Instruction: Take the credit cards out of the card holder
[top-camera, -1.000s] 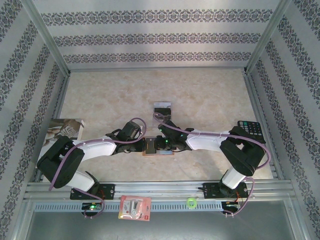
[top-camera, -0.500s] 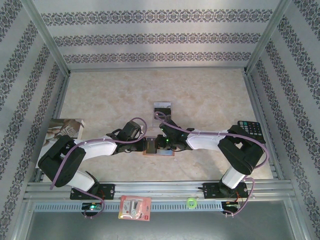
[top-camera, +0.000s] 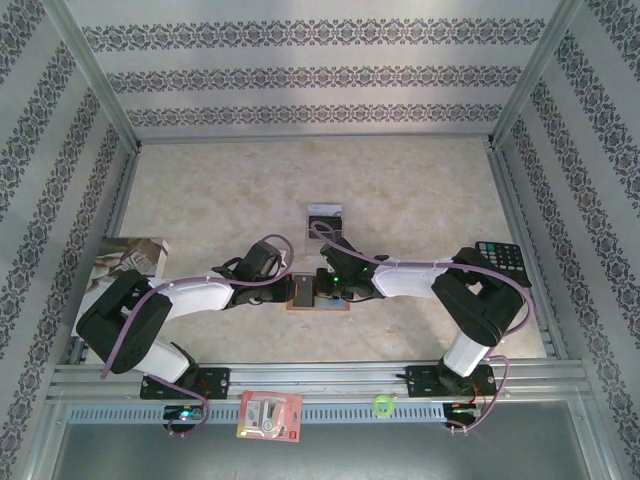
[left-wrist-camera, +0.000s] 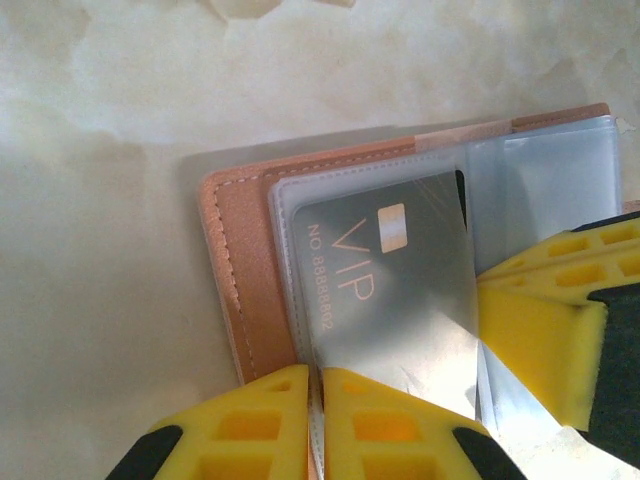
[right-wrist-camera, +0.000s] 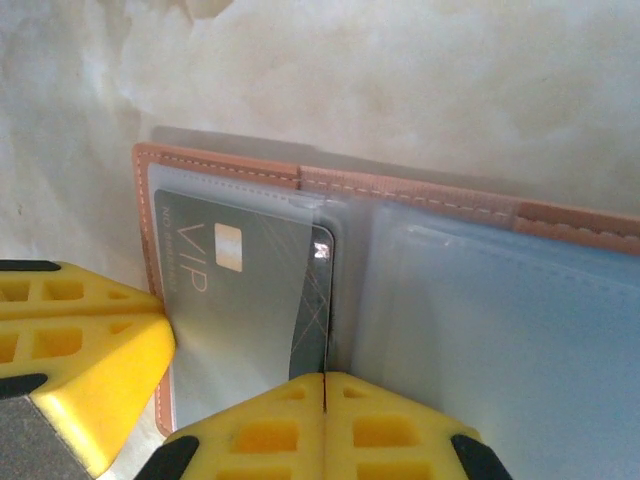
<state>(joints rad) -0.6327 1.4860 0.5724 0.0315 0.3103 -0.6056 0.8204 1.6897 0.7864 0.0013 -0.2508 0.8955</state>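
Reddish-brown leather card holder (left-wrist-camera: 245, 290): is lying open on the beige marbled table (top-camera: 420, 190), just below the centre of the overhead view.
Silvery-grey VIP card (left-wrist-camera: 390, 300): is sitting in the holder's clear sleeve.
Left gripper (left-wrist-camera: 318, 385): is pressing its yellow fingers (left-wrist-camera: 400, 430) together on the sleeve's edge.
Right gripper (right-wrist-camera: 325, 388): is pinching the VIP card's dark edge.
Clear plastic case with a dark thing inside: is lying flat above the holder in the overhead view, apart from it.

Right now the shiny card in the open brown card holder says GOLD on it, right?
Not quite. The shiny card in the open brown card holder says VIP, not GOLD. The left wrist view shows the letters plainly.
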